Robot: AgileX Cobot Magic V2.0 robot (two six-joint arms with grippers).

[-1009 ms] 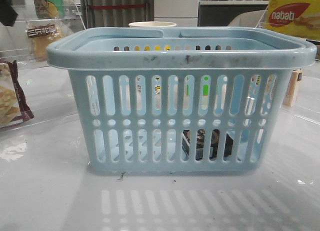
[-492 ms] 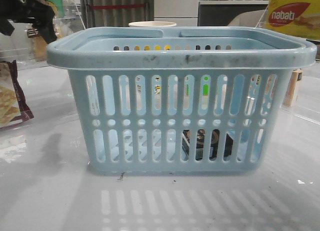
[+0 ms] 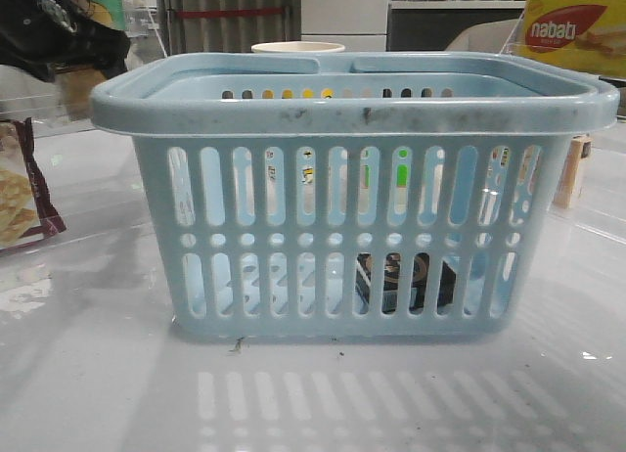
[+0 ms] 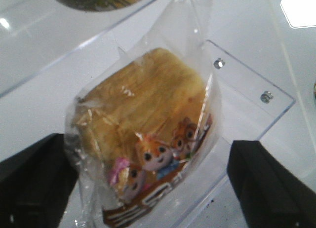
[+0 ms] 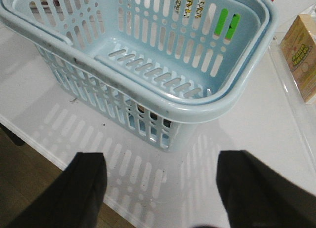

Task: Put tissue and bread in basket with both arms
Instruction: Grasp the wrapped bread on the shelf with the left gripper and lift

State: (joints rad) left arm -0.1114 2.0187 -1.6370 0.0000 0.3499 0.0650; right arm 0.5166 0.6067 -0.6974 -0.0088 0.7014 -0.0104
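The light-blue basket (image 3: 352,193) stands mid-table and also shows in the right wrist view (image 5: 148,55). The tissue (image 3: 406,281), a dark flat pack, lies on the basket floor and shows through the front slots. The bread (image 4: 148,95), golden-brown in a clear bag with a cartoon label, lies on a clear acrylic shelf. My left gripper (image 4: 145,156) is open, a finger on each side of the bag's lower end. The left arm (image 3: 64,31) shows at the far left in the front view. My right gripper (image 5: 160,161) is open and empty, above the table's front edge, near the basket's corner.
A maroon-edged cracker bag (image 3: 20,188) lies at the left edge. A paper cup (image 3: 298,48) stands behind the basket. A nabati box (image 3: 572,31) is at the back right. A small carton (image 5: 301,55) stands right of the basket. The clear shelf's edge (image 4: 256,90) runs beside the bread.
The left arm has come further into the front view at the top left and now covers the shelf where the bread bag showed. Basket and tissue have not moved.
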